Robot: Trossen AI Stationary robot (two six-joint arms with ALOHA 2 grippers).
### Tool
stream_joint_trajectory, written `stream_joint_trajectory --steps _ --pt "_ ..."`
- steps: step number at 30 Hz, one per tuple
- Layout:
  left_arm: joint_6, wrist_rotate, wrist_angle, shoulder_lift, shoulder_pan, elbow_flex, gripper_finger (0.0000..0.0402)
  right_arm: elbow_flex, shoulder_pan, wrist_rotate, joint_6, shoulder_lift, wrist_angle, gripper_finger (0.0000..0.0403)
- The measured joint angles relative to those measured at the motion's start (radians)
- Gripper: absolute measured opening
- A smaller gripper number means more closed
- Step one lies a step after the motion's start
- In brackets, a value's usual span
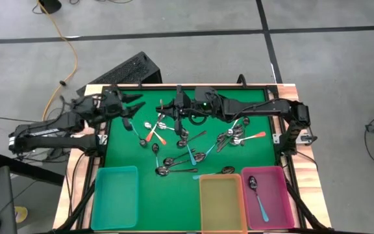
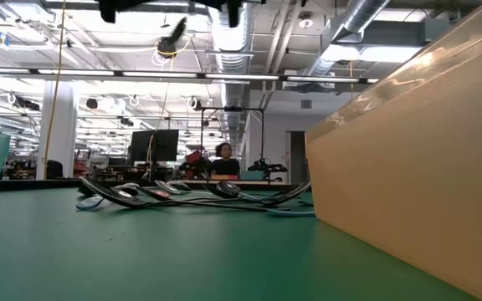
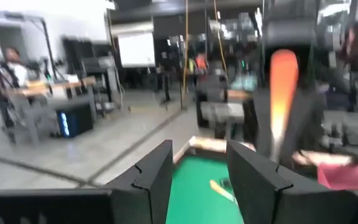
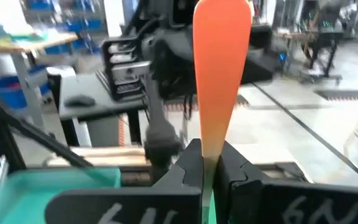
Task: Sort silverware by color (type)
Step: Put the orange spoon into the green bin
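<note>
My right gripper (image 4: 209,155) is shut on an orange-handled spoon (image 4: 221,68). It is over the far left part of the green mat (image 1: 174,112). The same orange handle (image 3: 283,87) shows in the left wrist view. My left gripper (image 3: 199,168) is open and holds nothing; it hovers close by, to the left of the right one (image 1: 134,104). Several more spoons lie on the mat in loose heaps (image 1: 177,140) (image 1: 234,136), and two orange spoons lie crossed. A light blue spoon (image 1: 257,195) lies in the pink bin. My right gripper pinches the spoon's orange handle at its narrow part (image 4: 207,146) between its two fingers. The wide free end (image 4: 222,25) sticks out well past the fingertips. The fingers hide the bowl. The spoon is lifted clear of the mat.
The teal bin (image 1: 115,172), yellow bin (image 1: 203,195) and pink bin (image 1: 279,188) stand in a row along the near edge. The yellow bin's wall (image 2: 408,142) fills the right of the low view. A big black box lies beyond the far edge. A person sits far behind.
</note>
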Motion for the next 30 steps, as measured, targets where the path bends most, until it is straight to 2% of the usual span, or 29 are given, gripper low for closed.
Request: stream_joint_trajectory --steps 2,6,10,17,25,26,28,30 --pt "0.009 -0.001 0.018 -0.031 0.0 0.007 0.0137 -0.005 0.011 -0.004 0.023 0.033 0.019 0.0015" --pt "0.012 -0.001 0.072 -0.082 0.0 0.018 0.0137 -0.004 0.034 -0.026 0.074 0.146 0.188 0.0015" --pt "0.01 0.003 0.134 -0.121 0.001 0.018 0.0137 0.057 0.032 -0.122 0.088 0.267 0.265 0.0015" --pt "-0.008 0.003 0.135 -0.156 0.001 0.019 0.0137 0.333 0.033 -0.299 0.13 0.478 0.26 0.0015" --pt "0.001 -0.002 0.135 -0.156 0.001 0.019 0.0137 0.77 0.063 -0.518 0.15 0.726 0.079 0.0016" --pt "0.001 -0.003 0.135 -0.156 0.001 0.019 0.0137 0.802 0.067 -0.537 0.149 0.749 0.083 0.0017" --pt "-0.001 -0.012 0.135 -0.156 0.001 0.019 0.0137 0.764 0.08 -0.558 0.159 0.755 0.191 0.0017" --pt "-0.004 -0.023 0.133 -0.156 0.001 0.019 0.0137 0.755 0.087 -0.566 0.169 0.773 0.191 0.0017"
